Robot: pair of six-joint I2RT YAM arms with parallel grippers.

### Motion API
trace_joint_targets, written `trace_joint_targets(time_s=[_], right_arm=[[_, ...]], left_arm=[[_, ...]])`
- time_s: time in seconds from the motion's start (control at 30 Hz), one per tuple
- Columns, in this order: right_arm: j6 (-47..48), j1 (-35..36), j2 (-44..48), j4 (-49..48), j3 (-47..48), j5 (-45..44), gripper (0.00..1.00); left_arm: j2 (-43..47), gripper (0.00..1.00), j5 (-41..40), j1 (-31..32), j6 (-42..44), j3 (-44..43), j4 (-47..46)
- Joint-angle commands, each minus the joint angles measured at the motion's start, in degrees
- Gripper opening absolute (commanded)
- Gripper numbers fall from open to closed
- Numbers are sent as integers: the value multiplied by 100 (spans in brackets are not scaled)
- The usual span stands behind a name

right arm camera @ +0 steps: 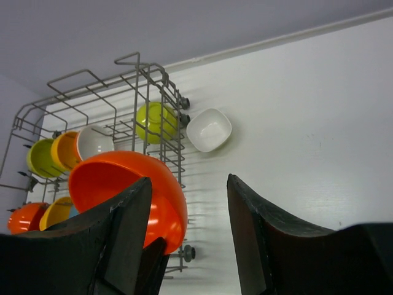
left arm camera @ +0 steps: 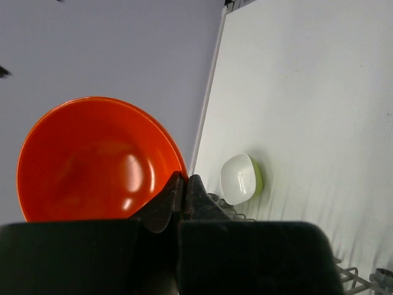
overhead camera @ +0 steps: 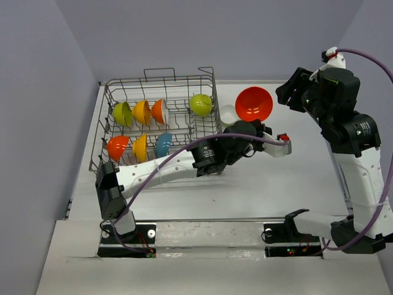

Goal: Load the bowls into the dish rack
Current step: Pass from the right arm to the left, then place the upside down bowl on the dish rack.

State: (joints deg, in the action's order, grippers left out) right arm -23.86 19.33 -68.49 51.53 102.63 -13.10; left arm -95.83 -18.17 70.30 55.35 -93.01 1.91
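Red-orange bowl (left arm camera: 92, 160) is pinched at its rim by the closed left gripper (left arm camera: 184, 183), aloft just right of the dish rack (overhead camera: 178, 78). The right gripper (right arm camera: 187, 184) is spread wide and empty. The bowl is best tipped on edge and lowered between free tines.

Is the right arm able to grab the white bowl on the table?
Probably not easily: the right gripper is open, but the red-orange bowl held by the left gripper hangs between it and the white bowl.
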Motion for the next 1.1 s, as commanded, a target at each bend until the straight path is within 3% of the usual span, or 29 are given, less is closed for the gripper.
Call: trace_joint_targets(time_s=[0.0,0.2,0.5,0.6,0.8,1.07], right_arm=[[-23,-61,195,-653,284,62,58],[22,-61,371,-872,56,739,59],[-268,-61,872,-987,21,28,60],[-321,-61,899,-1004,-216,158,60],[-330,-61,723,-1136,-823,737,59],[-409,-61,38,-1470,-920,1978,54]], left_arm=[[381,0,7,-131,-156,108,-139],[433,0,208,-306,-244,222,-287],[934,0,1596,-1167,-1359,275,-376],[1022,0,2334,-1781,-2027,144,-437],[1172,0,2932,-2591,-3571,-51,-455],[1989,0,4330,-3768,-5911,749,-1614]])
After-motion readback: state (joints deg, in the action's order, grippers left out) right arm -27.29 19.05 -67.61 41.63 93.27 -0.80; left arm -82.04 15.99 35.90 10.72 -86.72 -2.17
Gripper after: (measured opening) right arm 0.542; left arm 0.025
